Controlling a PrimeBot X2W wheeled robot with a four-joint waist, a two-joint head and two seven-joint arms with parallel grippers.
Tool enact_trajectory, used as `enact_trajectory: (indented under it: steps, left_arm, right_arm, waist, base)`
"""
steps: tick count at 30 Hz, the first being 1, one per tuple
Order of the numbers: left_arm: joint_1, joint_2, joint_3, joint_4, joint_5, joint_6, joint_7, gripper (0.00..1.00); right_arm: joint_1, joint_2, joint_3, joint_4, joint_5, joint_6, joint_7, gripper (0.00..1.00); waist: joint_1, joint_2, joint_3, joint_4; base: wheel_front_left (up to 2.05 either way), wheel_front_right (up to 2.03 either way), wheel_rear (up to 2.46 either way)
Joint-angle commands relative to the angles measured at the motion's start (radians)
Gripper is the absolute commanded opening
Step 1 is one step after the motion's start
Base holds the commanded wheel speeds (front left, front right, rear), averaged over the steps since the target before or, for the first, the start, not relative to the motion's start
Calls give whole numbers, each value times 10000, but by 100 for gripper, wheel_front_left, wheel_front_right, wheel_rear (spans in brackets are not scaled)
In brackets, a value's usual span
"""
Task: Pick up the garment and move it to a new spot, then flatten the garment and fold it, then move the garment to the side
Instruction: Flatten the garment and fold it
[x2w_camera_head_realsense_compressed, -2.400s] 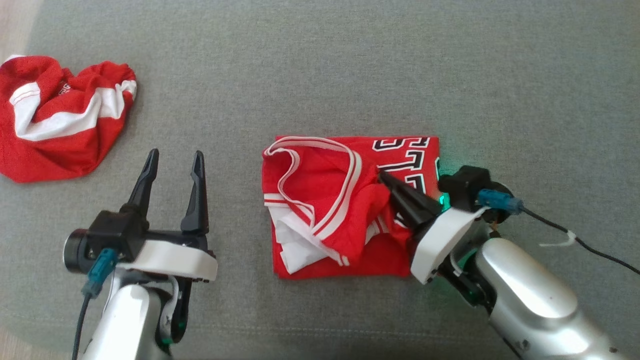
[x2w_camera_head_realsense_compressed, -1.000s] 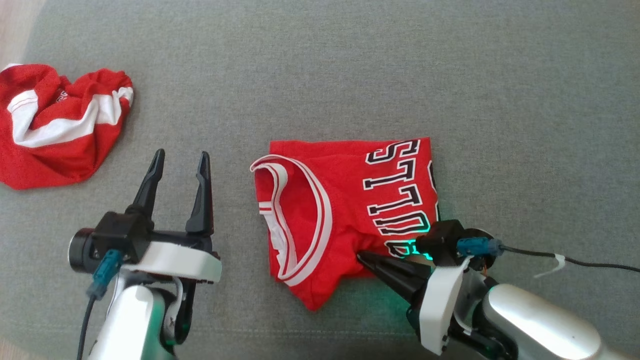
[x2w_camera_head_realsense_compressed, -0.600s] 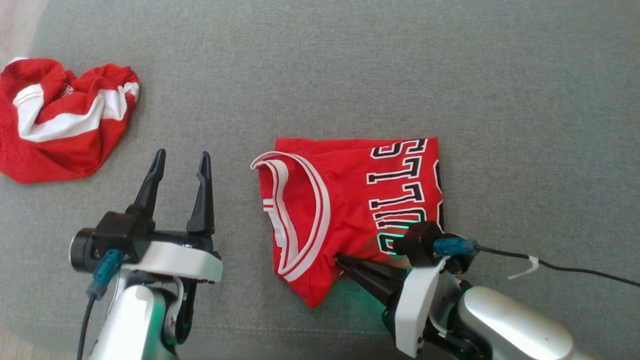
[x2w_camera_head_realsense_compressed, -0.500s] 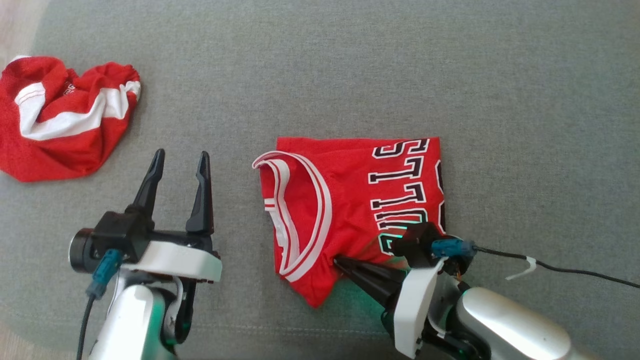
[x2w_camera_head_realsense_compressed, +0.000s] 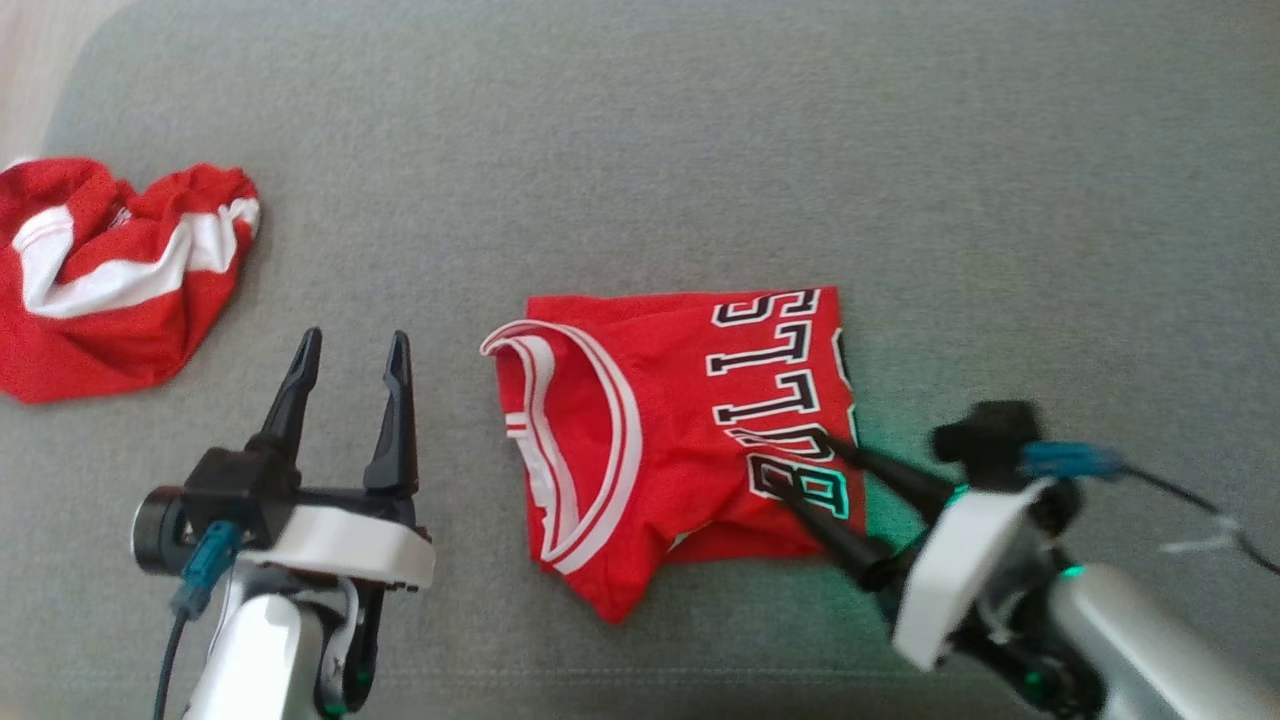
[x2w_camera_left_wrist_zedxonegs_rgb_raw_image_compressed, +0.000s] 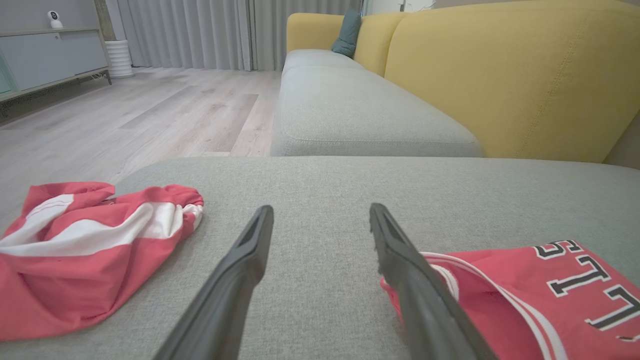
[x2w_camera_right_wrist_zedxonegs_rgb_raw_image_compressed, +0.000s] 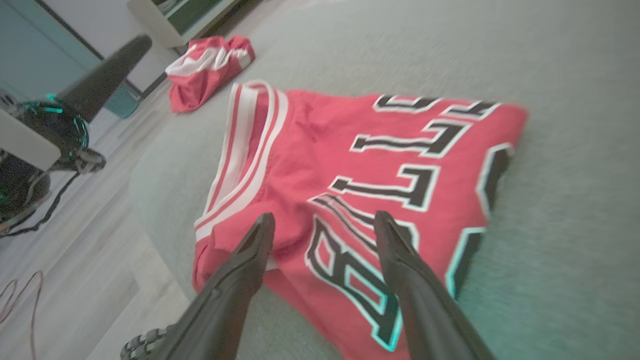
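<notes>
Jersey (x2w_camera_head_realsense_compressed: 670, 450) folded, flat on grey cushion (x2w_camera_head_realsense_compressed: 700, 150), centre. Right gripper (x2w_camera_head_realsense_compressed: 800, 465) spread wide over lettered corner, holding nothing; left gripper (x2w_camera_head_realsense_compressed: 354, 338) wide, idle alongside. Risk: fingertip snagging fabric, dragging 1 layer, undoing fold.

Living room, with yellow sofa (x2w_camera_left_wrist_zedxonegs_rgb_raw_image_compressed: 510, 75) and curtains (x2w_camera_left_wrist_zedxonegs_rgb_raw_image_compressed: 200, 30)

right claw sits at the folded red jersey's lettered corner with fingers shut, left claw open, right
No: the right claw is open, fingers spread at the lettered corner of the folded red jersey, as the right wrist view shows. The left claw is open.
</notes>
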Motion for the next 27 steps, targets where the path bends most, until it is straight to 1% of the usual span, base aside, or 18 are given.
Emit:
enact_trajectory:
  steps: [1, 3, 6, 10, 15, 19, 23, 27]
  left_arm:
    - [-150, 198, 464, -271, 16, 22, -122, 100]
    - [-115, 244, 503, -296, 10, 40, -122, 100]
    - [-38, 311, 543, -384, 19, 97, -121, 100]
    - [19, 412, 581, -542, 19, 151, -81, 100]
    - [158, 553, 646, -717, -9, 212, 27, 100]
    - [338, 632, 635, -855, -10, 256, 125, 100]
    - [541, 680, 583, -959, -18, 277, 193, 100]
    - [681, 700, 532, -970, -37, 279, 236, 100]
  right_arm:
    - [261, -96, -479, -685, -240, -9, 36, 100]
    - [657, 18, -1366, -1209, -534, -9, 55, 100]
    - [1085, 385, -2778, -1847, -1258, -9, -288, 100]
    - [1465, 1192, -4483, -2387, -2222, -9, -991, 100]
    - [1743, 2075, -6094, -2638, -3314, -9, -1775, 100]
    - [2025, 2481, -6693, -2544, -3880, -9, -2004, 100]
    - [2279, 2589, -6812, -2400, -4276, -9, -2146, 100]
    - [2454, 2642, -6854, -2295, -4379, -9, -2203, 100]
  waist:
    - [0, 0, -141, -153]
    - [0, 0, -230, -253]
    - [0, 0, -366, -378]
    - [0, 0, -519, -486]
    - [0, 0, -755, -591]
    - [0, 0, -951, -637]
    - [0, 0, -1130, -647]
    - [0, 0, -1275, -636]
  base:
    - [0, 0, 0]
    - [0, 0, 0]
    - [0, 0, 0]
    - [0, 0, 0]
    - [0, 0, 0]
    - [0, 0, 0]
    - [0, 0, 0]
    - [0, 0, 0]
